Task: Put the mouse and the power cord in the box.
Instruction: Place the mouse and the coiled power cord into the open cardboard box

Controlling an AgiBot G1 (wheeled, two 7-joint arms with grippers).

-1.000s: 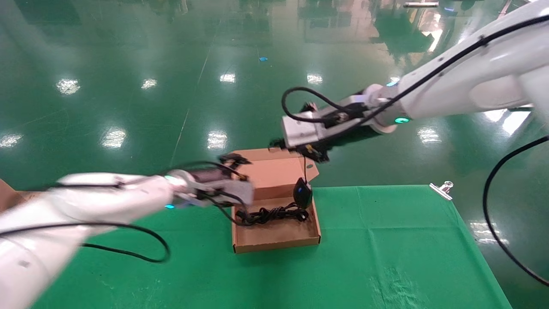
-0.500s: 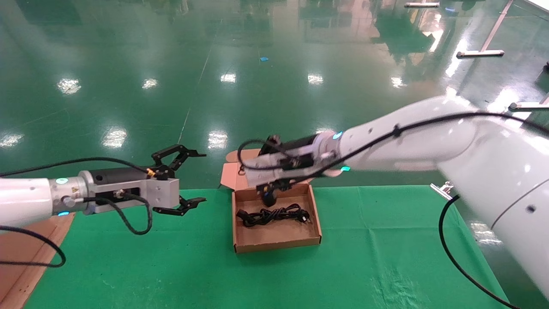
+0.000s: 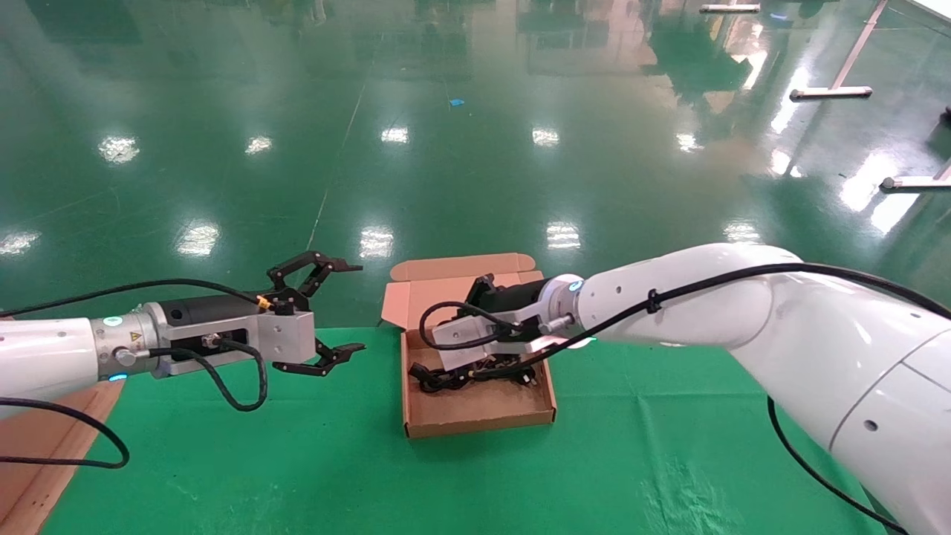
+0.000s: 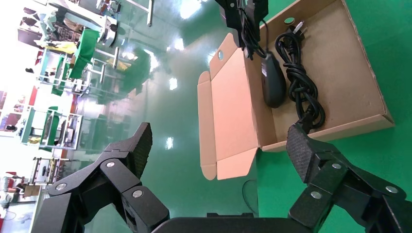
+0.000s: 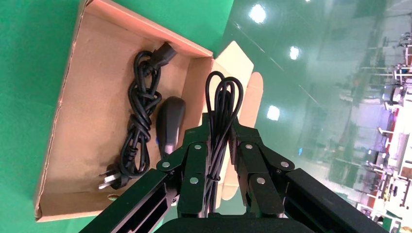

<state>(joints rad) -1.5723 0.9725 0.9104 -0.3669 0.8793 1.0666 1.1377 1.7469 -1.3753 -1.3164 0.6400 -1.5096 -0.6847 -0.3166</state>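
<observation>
The brown cardboard box sits open on the green table with its lid folded back. My right gripper is low over the box's far side. It is shut on the looped cable of the mouse. The black mouse lies on the box floor against the lid-side wall. Beside it in the box lies the bundled power cord. In the head view the mouse is hidden behind the gripper. My left gripper hangs open and empty to the left of the box.
The table's far edge runs just behind the box, with shiny green floor beyond. A flat cardboard sheet lies at the table's left edge under my left arm. Green cloth spreads right of and in front of the box.
My right gripper came down from high behind the box, lowering the hanging mouse onto the box floor. My left arm drew back leftwards away from the box, jaws open.
</observation>
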